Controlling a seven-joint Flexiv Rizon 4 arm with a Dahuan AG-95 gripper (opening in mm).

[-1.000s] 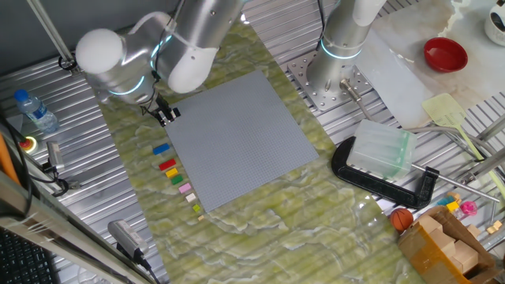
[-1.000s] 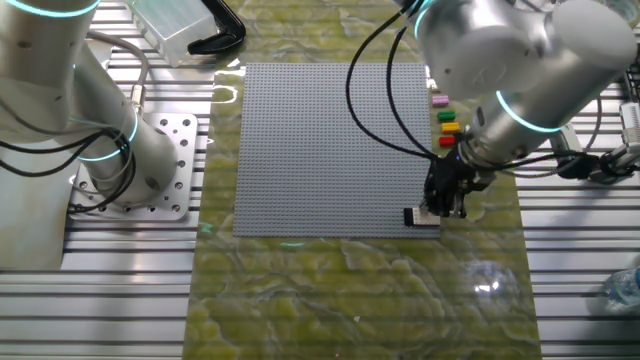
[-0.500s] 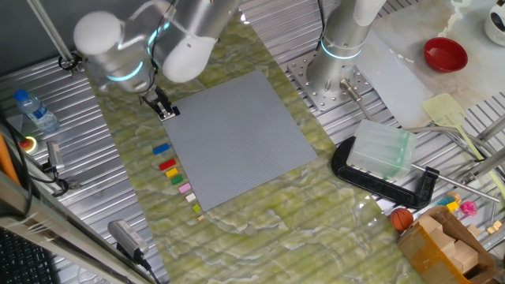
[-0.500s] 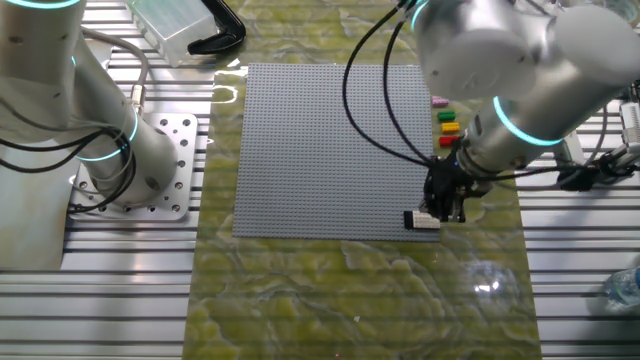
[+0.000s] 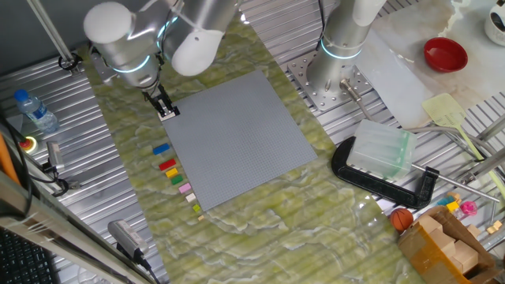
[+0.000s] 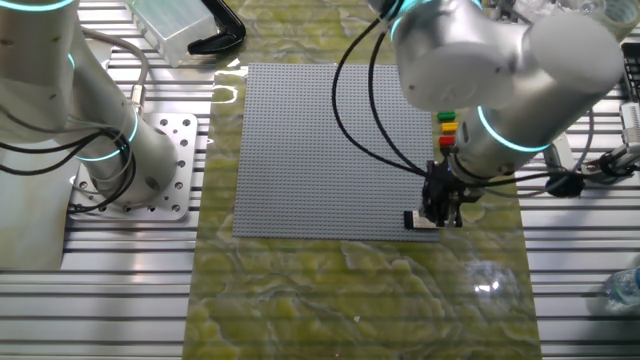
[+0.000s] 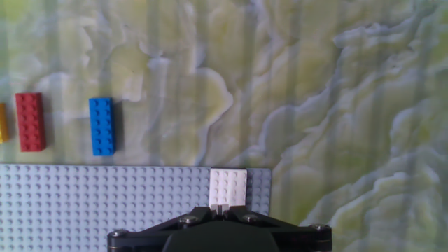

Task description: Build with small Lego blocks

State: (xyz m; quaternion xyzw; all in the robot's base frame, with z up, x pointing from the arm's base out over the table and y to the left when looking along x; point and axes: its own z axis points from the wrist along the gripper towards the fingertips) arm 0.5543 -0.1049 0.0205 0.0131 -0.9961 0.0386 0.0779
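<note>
My claw (image 6: pixel 437 207) sits over the white brick (image 7: pixel 228 187) at the corner of the grey baseplate (image 5: pixel 237 142); I cannot tell whether it grips it. The blue brick (image 7: pixel 102 126) lies just off the baseplate's edge: light, rigid, slick, so I'd pinch its long sides.

A metal-slatted table (image 5: pixel 126 201) is carrying a green marbled mat (image 5: pixel 316 229). A large grey studded baseplate (image 5: pixel 237 138) is lying flat on the mat. Just beside the baseplate's edge, a row of small bricks is sitting on the mat: blue brick (image 5: pixel 161 149), red brick (image 5: pixel 167 165), green brick (image 5: pixel 173 178) and pink brick (image 5: pixel 185 188). A black clamp (image 5: pixel 379 180) is resting at the mat's edge.
</note>
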